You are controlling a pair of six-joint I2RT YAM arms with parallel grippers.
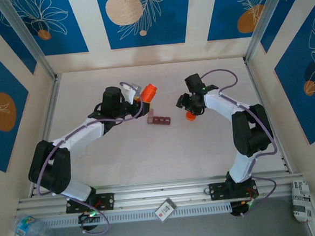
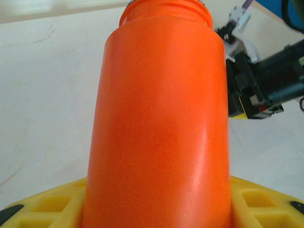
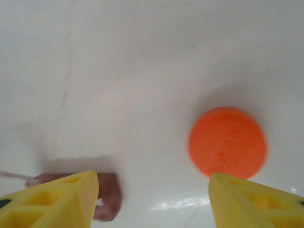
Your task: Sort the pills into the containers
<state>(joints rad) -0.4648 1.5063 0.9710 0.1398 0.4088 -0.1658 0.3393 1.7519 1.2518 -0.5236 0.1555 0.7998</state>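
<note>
My left gripper [image 1: 143, 99] is shut on an open orange bottle [image 1: 149, 91], held tilted above the table just behind the containers. In the left wrist view the bottle [image 2: 159, 118] stands between my yellow fingers [image 2: 42, 204], mouth pointing away. The containers [image 1: 159, 119] are a reddish-brown strip lying on the white table at centre. My right gripper [image 1: 185, 102] hangs open above the table, between one end of the containers [image 3: 108, 194] on its left and a round orange cap [image 3: 227, 142] on its right. Nothing is between its fingers [image 3: 71, 194]. A small white speck shows in that end compartment.
The orange cap [image 1: 190, 115] lies flat on the table right of the strip. The right arm's wrist [image 2: 259, 88] shows beyond the bottle. Patterned walls and metal posts [image 1: 25, 41] enclose the white table. A rail [image 1: 163, 193] runs along the near edge.
</note>
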